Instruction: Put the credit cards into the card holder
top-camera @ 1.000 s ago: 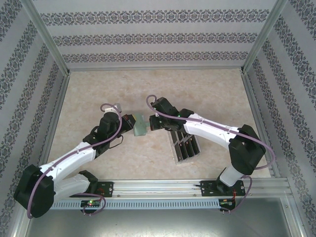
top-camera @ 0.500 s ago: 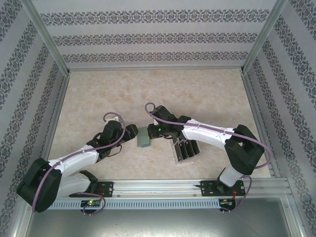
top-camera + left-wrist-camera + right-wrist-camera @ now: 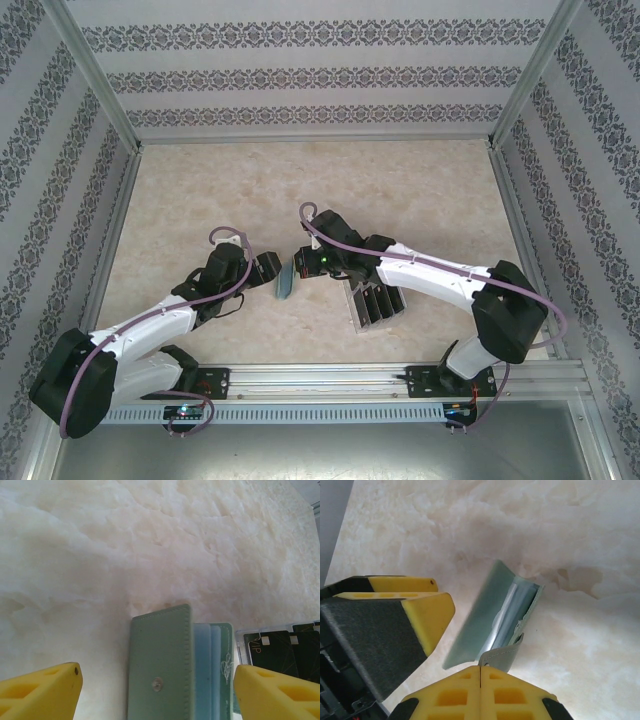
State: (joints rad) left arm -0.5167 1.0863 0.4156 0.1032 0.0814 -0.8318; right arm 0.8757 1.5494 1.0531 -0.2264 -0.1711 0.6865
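Note:
The sage-green card holder [image 3: 285, 281] stands tilted on edge at the table's middle. In the left wrist view the card holder [image 3: 160, 665] is partly open, with pale blue sleeves [image 3: 212, 670] showing. My left gripper [image 3: 157, 672] is open, one yellow finger on each side of the holder and neither touching it. In the top view the left gripper [image 3: 271, 269] is just left of the holder. My right gripper [image 3: 480, 672] is shut, pinching the holder's snap flap [image 3: 506, 655]. Black credit cards [image 3: 277, 647] lie in a clear tray to the right.
The clear slotted tray [image 3: 372, 301] with the black cards lies under my right forearm, just right of the holder. A metal frame and patterned walls enclose the beige table [image 3: 300, 190]. The left gripper's finger [image 3: 422, 612] is close to the holder in the right wrist view.
My left gripper has opened and let go of the card holder. Both grippers and the holder have moved slightly nearer, and the holder now stands more edge-on, held by the right gripper.

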